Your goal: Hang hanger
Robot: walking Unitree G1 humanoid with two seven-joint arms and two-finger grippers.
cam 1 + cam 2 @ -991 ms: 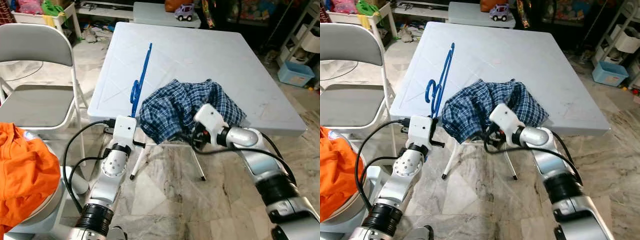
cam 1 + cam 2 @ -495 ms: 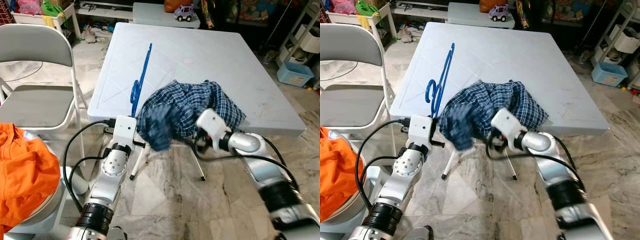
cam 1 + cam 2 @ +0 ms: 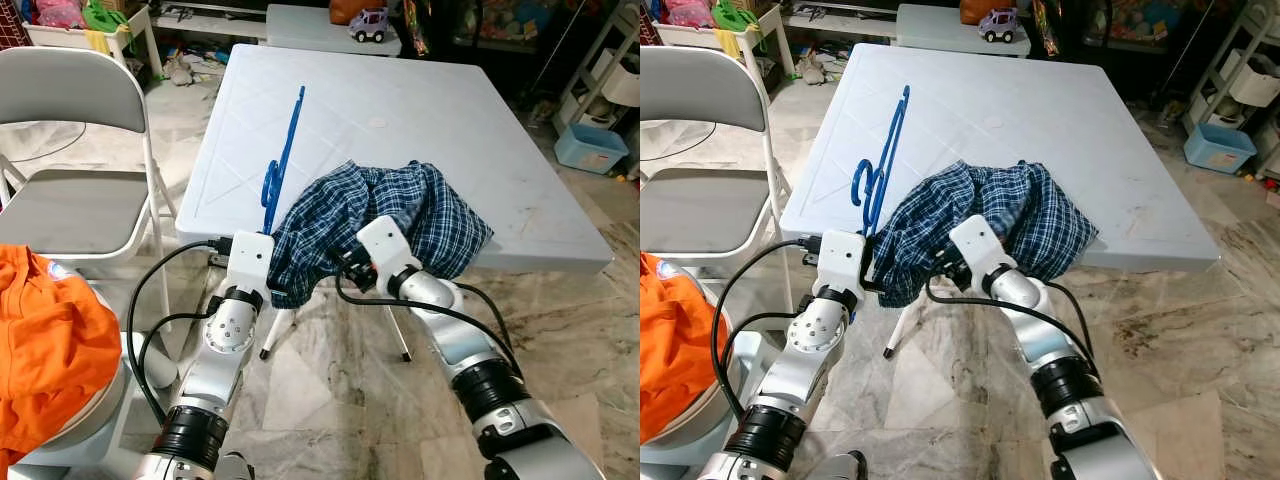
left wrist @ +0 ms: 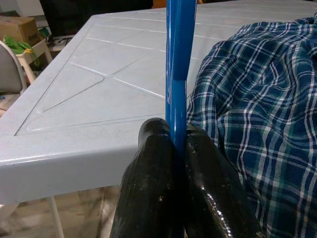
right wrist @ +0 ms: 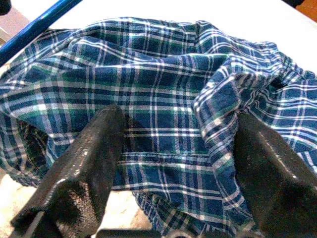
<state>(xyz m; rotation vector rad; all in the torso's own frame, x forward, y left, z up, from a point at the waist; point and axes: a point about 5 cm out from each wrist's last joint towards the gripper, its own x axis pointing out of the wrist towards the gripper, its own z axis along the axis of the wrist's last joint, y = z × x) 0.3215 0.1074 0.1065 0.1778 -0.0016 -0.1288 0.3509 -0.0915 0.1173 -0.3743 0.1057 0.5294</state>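
Note:
A blue plastic hanger [image 3: 285, 150] stands on edge over the front left of the white table [image 3: 420, 110]. My left gripper [image 4: 176, 163] is shut on the hanger's lower bar at the table's front edge. A blue plaid shirt [image 3: 400, 215] lies crumpled on the table's front part, and a fold of it hangs over the edge beside the hanger. My right gripper [image 5: 173, 163] is open just below that edge, its fingers [image 5: 84, 168] spread wide with the plaid cloth [image 5: 163, 99] between and beyond them.
A grey folding chair [image 3: 70, 200] stands to the left of the table. An orange cloth [image 3: 50, 340] lies on a round white thing at the lower left. A blue bin [image 3: 592, 147] sits on the floor at the far right, by shelves.
My right arm has swung left along the table's front edge to in front of the hanging shirt. The shirt's hanging fold has shifted left toward the hanger. The left arm has not moved.

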